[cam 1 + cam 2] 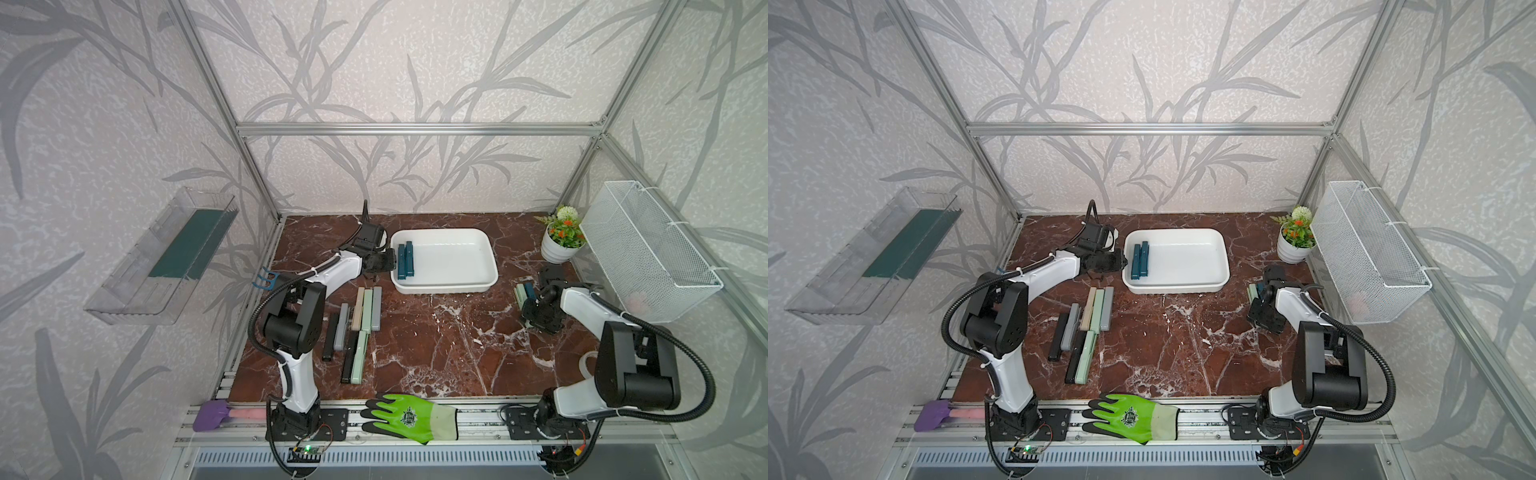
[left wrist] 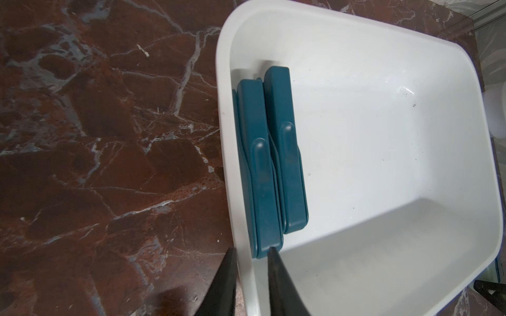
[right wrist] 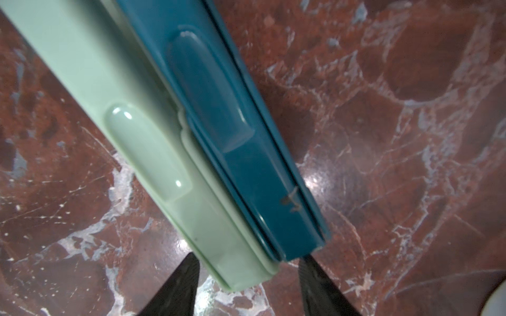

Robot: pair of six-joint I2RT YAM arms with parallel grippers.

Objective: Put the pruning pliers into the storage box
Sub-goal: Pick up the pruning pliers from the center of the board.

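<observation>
Left tool: its fingers sit close together astride the short wall of the storage box on the left arm's side, one outside and one inside. It looks clamped on that wall.
Right tool: its fingers stand apart, low over the desk, either side of the ends of two pliers and gripping neither.
Pliers in the box: two dark teal pliers lie side by side along the wall your left tool holds.
Pliers at the right tool: a pale green one and a teal one lie touching along their length.
Pliers on the desk: seven more lie bunched beside the left arm, well apart from the right tool.
Risk, double pick: your jaws span both bars. If you close here, you may pinch the pair, and one could slide out on the lift.
Risk, end grip: you are at the very tips. A bar held that far out is likely to swing down and twist loose.
Risk, box: any left-arm move while it is clamped could drag or tip the box and spill the teal two.
Risk, carry: the flower pot stands near the right arm, so a wide swing could knock it.
</observation>
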